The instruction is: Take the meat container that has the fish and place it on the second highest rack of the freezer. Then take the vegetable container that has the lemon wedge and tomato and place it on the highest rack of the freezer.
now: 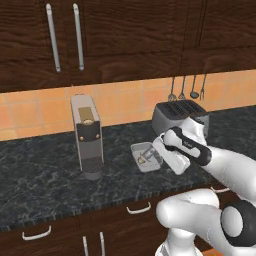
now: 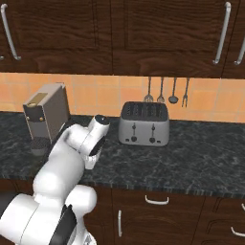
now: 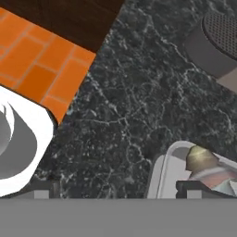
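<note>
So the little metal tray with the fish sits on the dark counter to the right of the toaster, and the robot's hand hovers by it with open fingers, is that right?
Not quite. In the left base view the meat container sits left of the toaster, between it and the coffee machine. The rest holds: it lies on the dark counter, and the gripper hovers by it, open.

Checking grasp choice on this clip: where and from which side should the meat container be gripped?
Probably from above, pinching a rim of the meat container. It is a shallow tray lying flat on the counter, so only its thin upright walls offer purchase. The gripper, open, sits by one end.
</note>
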Motion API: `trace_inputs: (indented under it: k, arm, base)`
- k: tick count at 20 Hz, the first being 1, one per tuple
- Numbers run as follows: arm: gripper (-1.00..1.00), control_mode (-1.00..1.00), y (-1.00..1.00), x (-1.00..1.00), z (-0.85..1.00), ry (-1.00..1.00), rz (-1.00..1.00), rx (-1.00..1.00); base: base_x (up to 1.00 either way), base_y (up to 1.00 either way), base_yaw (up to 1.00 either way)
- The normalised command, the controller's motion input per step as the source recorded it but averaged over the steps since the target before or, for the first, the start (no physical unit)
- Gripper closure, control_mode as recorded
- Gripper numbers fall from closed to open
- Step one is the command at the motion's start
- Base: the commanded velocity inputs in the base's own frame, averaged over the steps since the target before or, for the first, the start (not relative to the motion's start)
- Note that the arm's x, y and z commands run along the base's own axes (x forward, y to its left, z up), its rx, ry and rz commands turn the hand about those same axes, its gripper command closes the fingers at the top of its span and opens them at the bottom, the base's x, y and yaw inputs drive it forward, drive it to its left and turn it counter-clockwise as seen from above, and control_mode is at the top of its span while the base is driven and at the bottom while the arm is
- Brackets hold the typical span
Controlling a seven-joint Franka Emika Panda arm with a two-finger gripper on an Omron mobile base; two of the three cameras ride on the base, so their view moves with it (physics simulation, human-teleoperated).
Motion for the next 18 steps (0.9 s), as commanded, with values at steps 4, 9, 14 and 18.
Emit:
trace_inputs:
  k: [4, 9, 14, 18]
  arm:
    - [-1.00, -1.00, 0.00, 0.59, -0.28, 0.03, 0.00, 0.00]
    - [-1.00, -1.00, 0.07, 0.33, -0.46, 0.02, -0.02, 0.00]
    - [-1.00, -1.00, 0.08, 0.29, -0.48, 0.01, -0.03, 0.00]
    - [1.00, -1.00, 0.04, 0.03, -0.35, 0.00, -0.03, 0.00]
  base:
    - [0.00, 0.00, 0.00]
    - [0.00, 0.00, 0.00]
    - [0.00, 0.00, 0.00]
    - [0.00, 0.00, 0.00]
